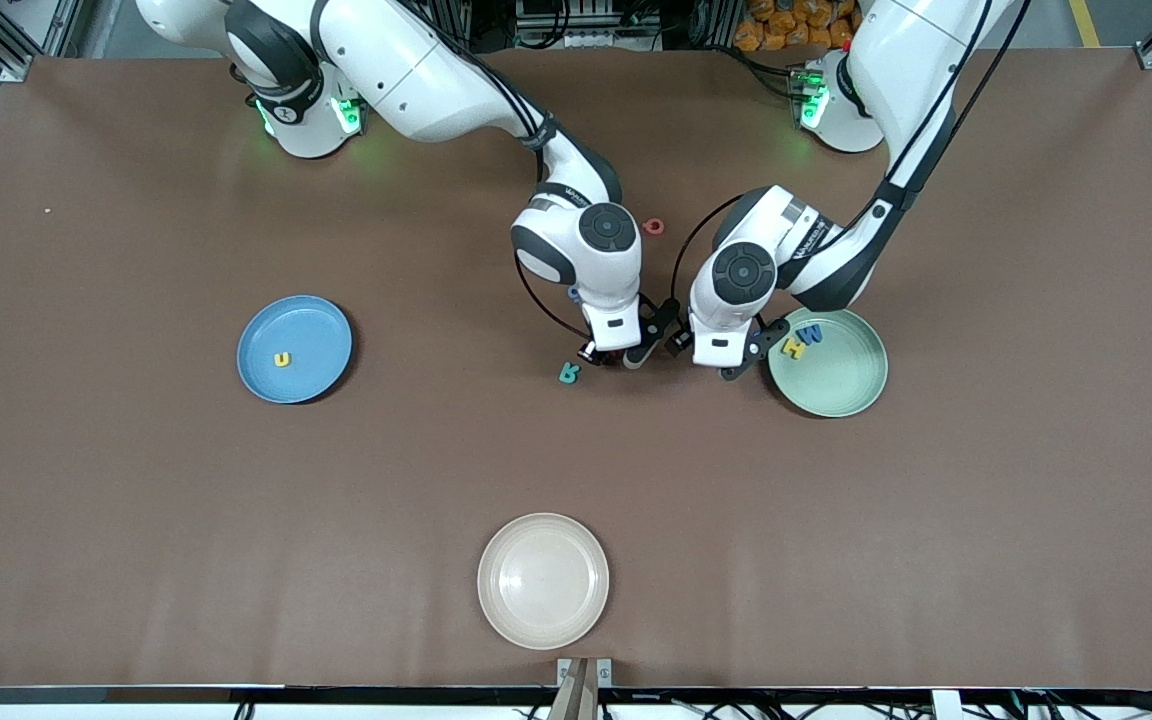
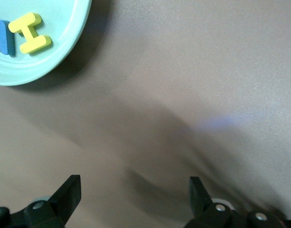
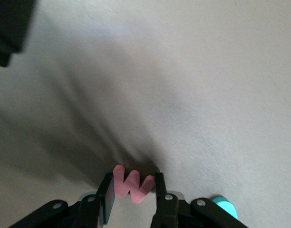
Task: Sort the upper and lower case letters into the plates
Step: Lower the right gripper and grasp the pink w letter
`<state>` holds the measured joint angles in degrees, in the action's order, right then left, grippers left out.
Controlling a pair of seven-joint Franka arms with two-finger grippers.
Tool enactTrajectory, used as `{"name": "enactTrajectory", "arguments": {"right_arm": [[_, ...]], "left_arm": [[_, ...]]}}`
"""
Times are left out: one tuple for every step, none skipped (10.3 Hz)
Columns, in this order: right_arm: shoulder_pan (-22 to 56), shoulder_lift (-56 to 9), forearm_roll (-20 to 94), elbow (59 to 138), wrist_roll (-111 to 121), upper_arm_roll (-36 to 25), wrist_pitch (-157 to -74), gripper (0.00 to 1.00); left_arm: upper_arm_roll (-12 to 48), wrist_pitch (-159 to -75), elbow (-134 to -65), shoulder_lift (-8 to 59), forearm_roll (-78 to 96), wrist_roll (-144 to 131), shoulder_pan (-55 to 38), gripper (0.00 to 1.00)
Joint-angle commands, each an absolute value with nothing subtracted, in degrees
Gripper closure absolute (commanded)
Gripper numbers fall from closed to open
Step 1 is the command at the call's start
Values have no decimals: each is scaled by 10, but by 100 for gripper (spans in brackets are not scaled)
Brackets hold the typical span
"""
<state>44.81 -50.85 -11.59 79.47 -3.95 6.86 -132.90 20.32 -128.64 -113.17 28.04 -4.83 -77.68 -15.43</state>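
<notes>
My right gripper (image 1: pixel 613 358) (image 3: pixel 132 194) is down at the table's middle, shut on a red letter W (image 3: pixel 132 185), one finger on each side of it. A teal letter (image 1: pixel 569 373) (image 3: pixel 224 207) lies just beside it on the table. My left gripper (image 1: pixel 711 362) (image 2: pixel 135 190) hangs open and holds nothing, over bare table next to the mint green plate (image 1: pixel 836 390) (image 2: pixel 45 57). That plate holds a yellow H (image 1: pixel 793 347) (image 2: pixel 30 33) and a blue letter (image 1: pixel 812 333) (image 2: pixel 2 37). The blue plate (image 1: pixel 314 328), toward the right arm's end, holds a yellow u (image 1: pixel 282 359).
A red letter (image 1: pixel 652 226) lies on the table between the two forearms, farther from the front camera. A bit of a blue letter (image 1: pixel 573 293) peeks out beside the right wrist. A cream-white plate (image 1: pixel 543 600) sits near the front edge.
</notes>
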Motion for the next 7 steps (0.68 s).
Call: {"name": "enactTrajectory", "arguments": {"right_arm": [[432, -471, -73, 789, -40, 69, -1264, 100], [432, -454, -45, 793, -41, 69, -1261, 100], [428, -440, -38, 794, -42, 69, -1238, 100], [418, -419, -37, 795, -45, 69, -1207, 100], [412, -387, -26, 816, -46, 69, -1181, 100], [388, -345, -7, 849, -40, 68, -1168, 100], [367, -294, 9, 891, -40, 68, -1152, 100]], "left_arm": [[205, -1290, -1132, 275, -52, -785, -155, 0], [205, -1290, -1131, 274, -51, -785, -155, 0], [205, -1290, -1131, 273, -51, -786, -156, 0], [205, -1290, -1131, 272, -51, -786, -156, 0], [205, -1291, -1131, 272, -47, -787, -155, 0], [205, -1298, -1131, 272, -43, -788, -156, 0], [205, -1299, -1131, 272, -36, -789, -162, 0]]}}
